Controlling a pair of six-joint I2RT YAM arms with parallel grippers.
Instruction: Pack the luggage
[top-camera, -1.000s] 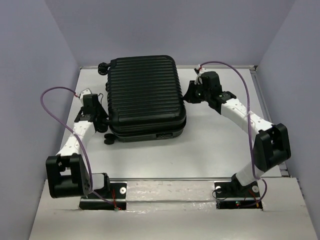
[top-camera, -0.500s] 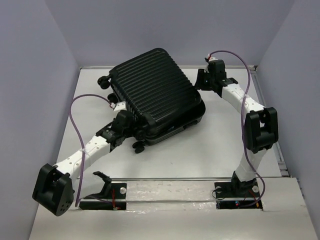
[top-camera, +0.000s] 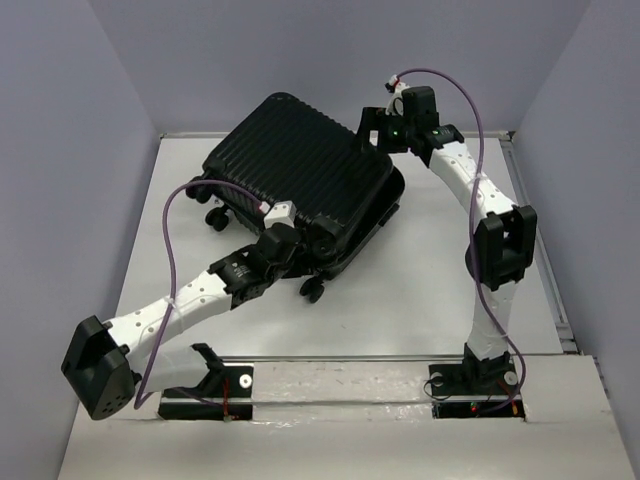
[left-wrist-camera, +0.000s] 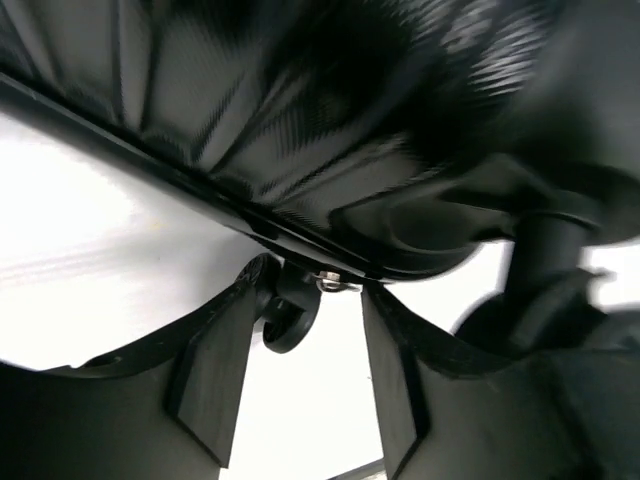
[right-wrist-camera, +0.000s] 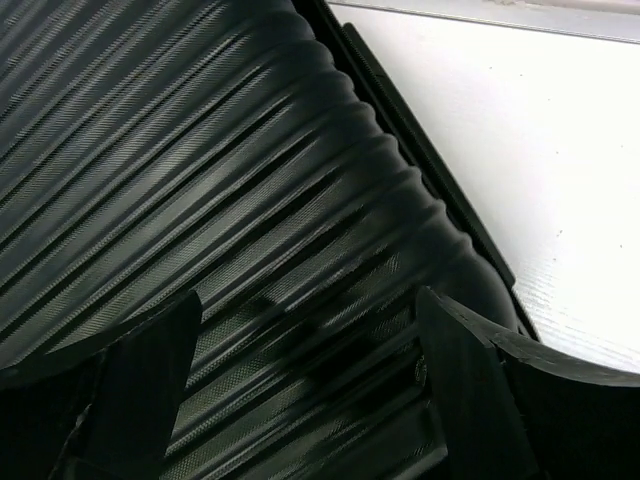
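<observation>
The luggage (top-camera: 300, 170), a black ribbed hard-shell suitcase, lies closed and skewed on the white table, its wheels (top-camera: 315, 290) pointing near-left. My left gripper (top-camera: 305, 242) is at its near corner. In the left wrist view the left gripper (left-wrist-camera: 305, 375) is open under the shell's edge (left-wrist-camera: 300, 150), with one small wheel (left-wrist-camera: 290, 318) just beyond the left fingertip and bare table between the fingers. My right gripper (top-camera: 373, 128) hovers at the far right corner. In the right wrist view the right gripper (right-wrist-camera: 305, 390) stands wide open over the ribbed shell (right-wrist-camera: 250, 200), holding nothing.
Grey walls enclose the table on the left, back and right. A metal rail (top-camera: 350, 360) runs along the near edge by the arm bases. Purple cables (top-camera: 175, 250) loop above both arms. White table (right-wrist-camera: 520, 130) shows to the right of the suitcase.
The suitcase has swung round and shifted, its wheel end now near-left. My left arm moved right to its near corner. The right gripper opened wide and moved to the far corner.
</observation>
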